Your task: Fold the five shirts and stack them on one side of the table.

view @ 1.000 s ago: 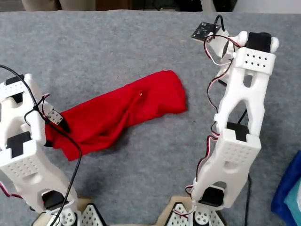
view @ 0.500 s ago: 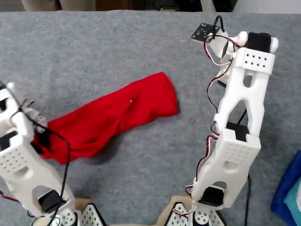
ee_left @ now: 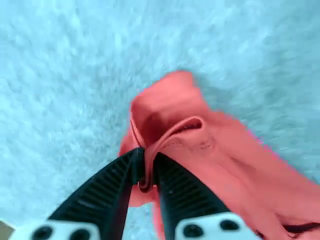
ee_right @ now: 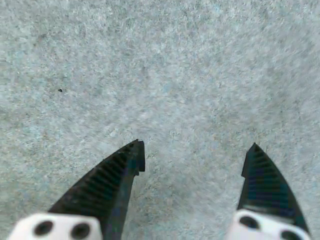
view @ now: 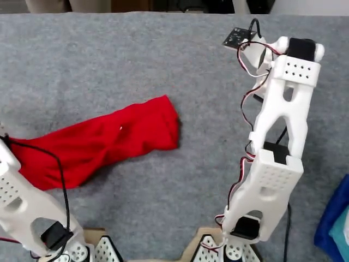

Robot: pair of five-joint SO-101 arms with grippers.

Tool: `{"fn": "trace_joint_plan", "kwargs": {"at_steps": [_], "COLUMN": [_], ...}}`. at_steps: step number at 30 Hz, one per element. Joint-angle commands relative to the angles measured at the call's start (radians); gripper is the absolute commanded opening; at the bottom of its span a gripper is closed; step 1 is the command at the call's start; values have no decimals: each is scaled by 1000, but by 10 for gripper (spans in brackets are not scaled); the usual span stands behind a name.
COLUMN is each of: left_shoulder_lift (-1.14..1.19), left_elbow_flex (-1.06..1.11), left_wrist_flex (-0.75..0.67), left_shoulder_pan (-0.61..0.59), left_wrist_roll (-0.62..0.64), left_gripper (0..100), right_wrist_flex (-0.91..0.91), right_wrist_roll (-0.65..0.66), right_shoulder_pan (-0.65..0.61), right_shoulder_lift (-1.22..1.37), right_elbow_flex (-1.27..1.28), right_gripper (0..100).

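Note:
A red shirt (view: 98, 144) lies folded into a long band across the left half of the grey table (view: 136, 60), its far end near the middle. My left gripper (ee_left: 146, 167) is shut on a fold of the red shirt (ee_left: 200, 150) at its left end, at the table's left edge. The left arm (view: 22, 207) stands at the lower left. My right gripper (ee_right: 192, 160) hangs open over bare grey cloth (ee_right: 175, 75), with nothing between its fingers. The right arm (view: 275, 142) stretches up the right side, away from the shirt.
A blue and teal pile of cloth (view: 335, 221) shows at the table's right edge. A small black circuit board (view: 236, 36) sits on the right arm's far end. Bare grey table lies behind and in front of the shirt.
My left gripper has dragged the red shirt to the left, toward the table's edge; the shirt's far end slid from the middle leftward. The right arm has stayed still.

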Motion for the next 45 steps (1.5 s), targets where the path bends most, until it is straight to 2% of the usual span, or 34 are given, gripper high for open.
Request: {"fn": "trace_joint_plan", "kwargs": {"at_steps": [1, 5, 9, 16, 21, 26, 32, 35, 38, 45], "left_shoulder_lift": [-113, -219, -285, -285, -219, -91, -25, -22, -25, -33], "left_elbow_flex": [-75, -84, -133, -333, -393, -399, -394, -399, -399, -414], "left_wrist_flex": [14, 12, 12, -37, -155, -198, -189, -137, -68, 11], "left_shoulder_pan": [107, 302, 555, 945, 1102, 1188, 1247, 1249, 1220, 1008], "left_wrist_roll": [8, 75, 141, 245, 253, 324, 333, 334, 338, 327], "left_gripper": [19, 19, 19, 19, 19, 19, 21, 92, 227, 237], "right_wrist_flex": [15, 15, 15, -69, -146, -190, -224, -224, -224, -221], "right_wrist_roll": [5, -2, -15, -221, -336, -345, -342, -341, -341, -345], "right_shoulder_pan": [27, 44, 74, 114, 128, 125, 150, 145, 143, 142], "right_shoulder_lift": [-82, -77, -77, -76, -74, -77, -76, -76, -74, -74], "right_elbow_flex": [-1, 1, 18, 81, 93, 85, 91, 91, 93, 93], "right_gripper": [317, 317, 313, 97, 83, 82, 81, 81, 81, 81]}}
